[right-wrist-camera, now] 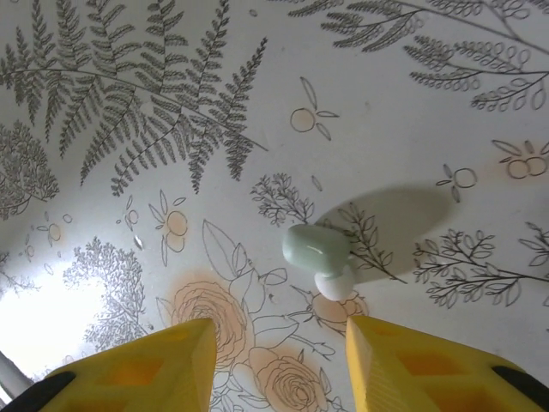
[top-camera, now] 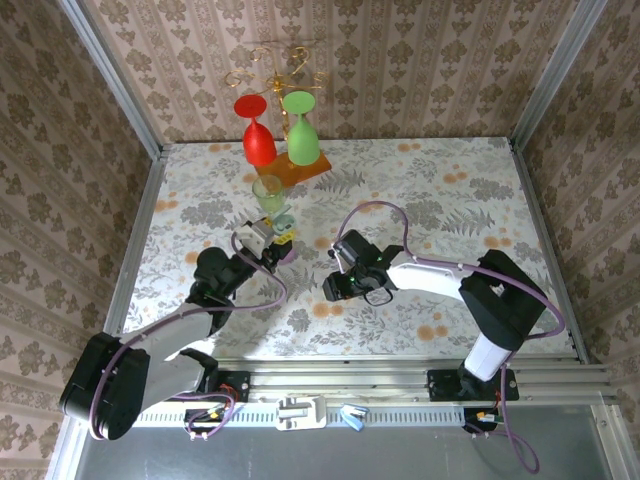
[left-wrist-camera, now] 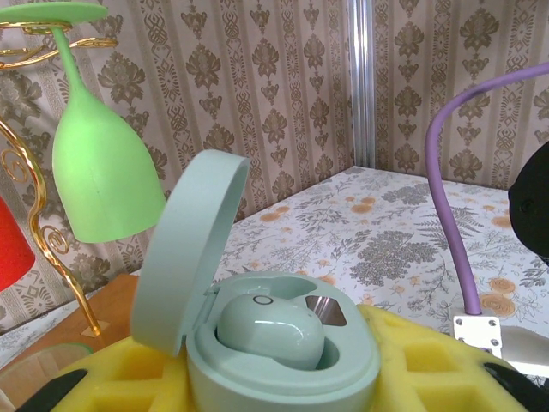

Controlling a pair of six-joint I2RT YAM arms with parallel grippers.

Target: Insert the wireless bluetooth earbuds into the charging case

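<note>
My left gripper (left-wrist-camera: 283, 382) is shut on a mint-green charging case (left-wrist-camera: 283, 343), gripped between its yellow foam fingers (left-wrist-camera: 429, 365). The case's lid (left-wrist-camera: 184, 257) stands open to the left, and one mint earbud (left-wrist-camera: 270, 330) sits in a well beside an empty, shiny well (left-wrist-camera: 326, 311). In the top view this gripper (top-camera: 268, 237) is held up left of centre. A second mint earbud with a white tip (right-wrist-camera: 317, 251) lies on the flowered tabletop. My right gripper (right-wrist-camera: 279, 324) hangs open just short of it, and nothing is between its fingers. In the top view the right gripper (top-camera: 342, 287) is near the table's middle.
A gold rack on an orange base (top-camera: 295, 168) stands at the back with a red glass (top-camera: 258, 140) and a green glass (top-camera: 302, 135) hung upside down. A small clear green cup (top-camera: 268, 192) stands just beyond my left gripper. A purple cable (left-wrist-camera: 446, 206) loops beside the left wrist.
</note>
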